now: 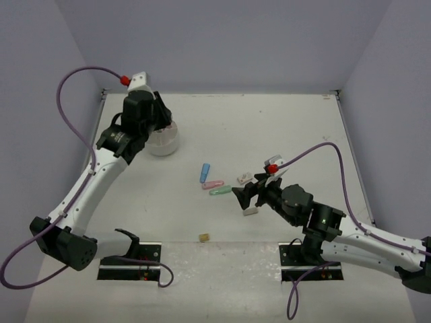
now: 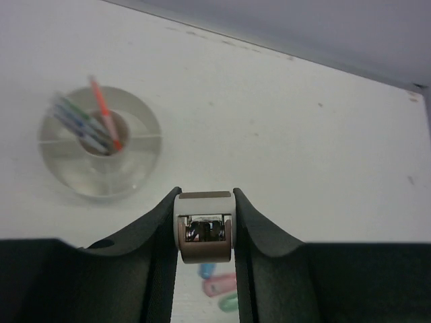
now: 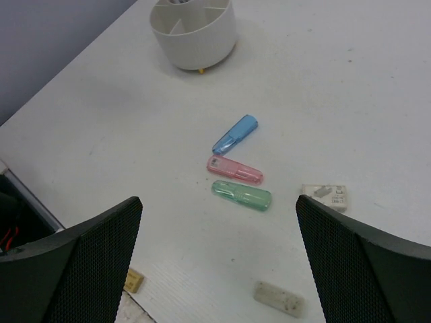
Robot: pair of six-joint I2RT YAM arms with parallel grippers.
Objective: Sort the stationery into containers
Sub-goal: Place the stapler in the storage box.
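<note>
**Operator:** Where is the stationery, and which step is in hand?

**Technician:** Several pens (image 2: 101, 128) stand in the centre well of the white tub (image 2: 101, 190). 1 white-and-brown block (image 2: 203, 200) is clamped in the left end effector (image 2: 204, 222), raised off the counter (image 2: 303, 134). The tub lies ahead and to the left of the block, not under it. Judged step: delivery of the block to the tub.

**Operator:** What is unsorted?

**Technician:** 3 items lie close together mid-counter: blue highlighter (image 3: 236, 134), pink highlighter (image 3: 234, 170) and green highlighter (image 3: 241, 195). Near them are 1 printed white eraser (image 3: 324, 196), 1 plain whitish eraser (image 3: 277, 298) and 1 tan eraser (image 3: 133, 280). The right end effector (image 3: 219, 208) hangs above this group, fingers wide apart, holding nothing.

**Operator:** What does the next move call for?

**Technician:** Left arm: centre the block over 1 outer compartment, lower it, then part the fingers. The outer sections are narrow wedges and the pens lean outward, so alignment matters. Right arm: select 1 highlighter. The pink and green highlighters lie just beside each other, so the fingers should straddle 1 only.
</note>
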